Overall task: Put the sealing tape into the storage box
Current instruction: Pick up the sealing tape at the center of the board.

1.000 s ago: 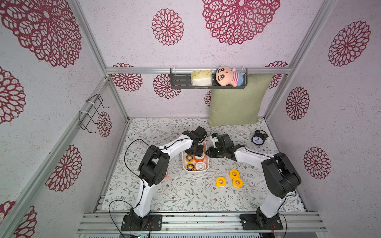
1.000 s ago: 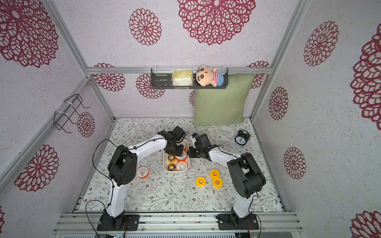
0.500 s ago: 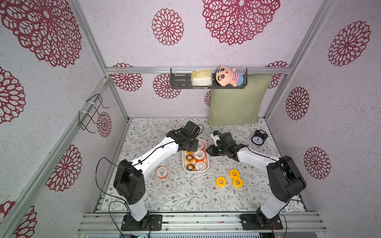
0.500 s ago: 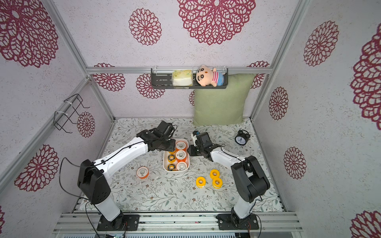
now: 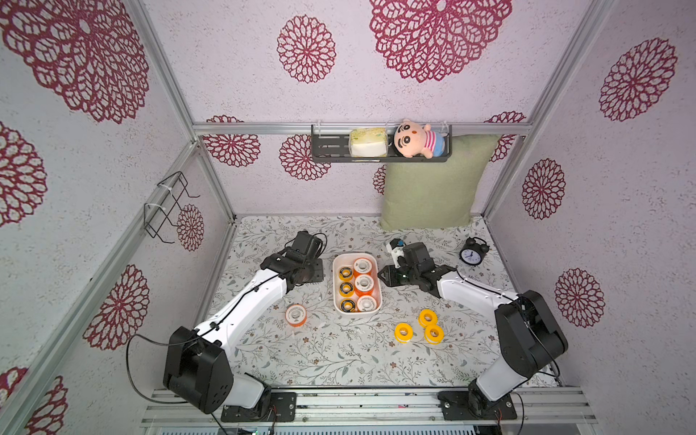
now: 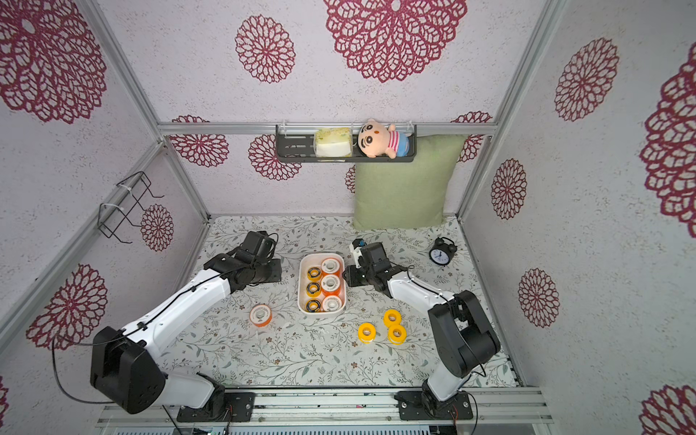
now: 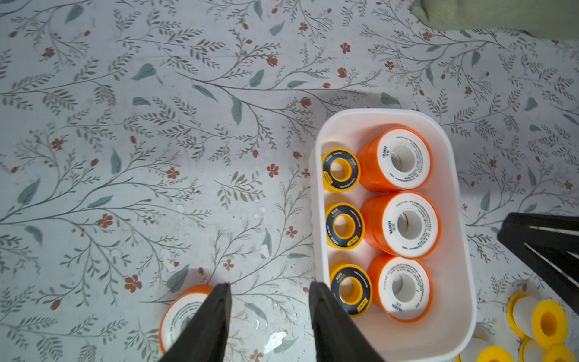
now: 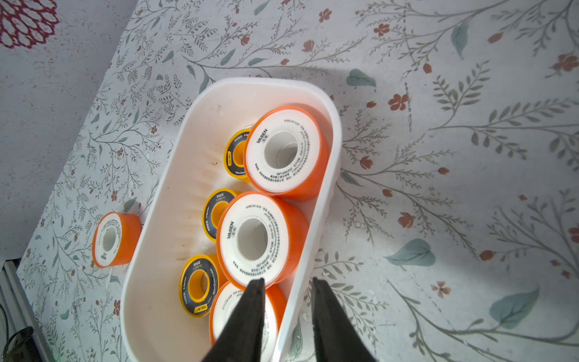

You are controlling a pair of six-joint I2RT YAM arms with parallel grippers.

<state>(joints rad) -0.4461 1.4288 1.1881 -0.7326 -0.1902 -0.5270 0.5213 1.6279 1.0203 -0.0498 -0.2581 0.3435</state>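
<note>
Box (image 5: 343, 260) stands on the mat (image 5: 339, 357) at mid-table, between the two arms, its long sides running front to back. Contents as seen from above: three yellow-and-black rolls (image 5: 346, 289) in a row along the wall on the left arm's side, and three orange rolls (image 5: 364, 283) with white faces in a row along the wall on the right arm's side. All lie flat with holes up. The orange rolls stand higher than the yellow-and-black ones; what lies beneath them cannot be seen. Outside the box: one loose orange roll (image 5: 295, 314) lies flat on the mat near the front corner on the left arm's side, apart from the wall. Three yellow rolls (image 5: 428, 317) are clustered close together on the mat, in front of the box toward the right arm. Left gripper (image 7: 269, 285): jaws well parted, nothing between them, over bare mat just beside the box's outer wall. Right gripper (image 8: 287, 280): at the opposite long wall, jaws parted by a narrow gap. The rim shows in that gap, with one finger over the orange rolls and the other over the mat outside. It is not clamped on the rim; whether a finger touches it cannot be told. Pillow (image 5: 433, 188) and clock (image 5: 470, 255) are at the back, well apart from the box.
</note>
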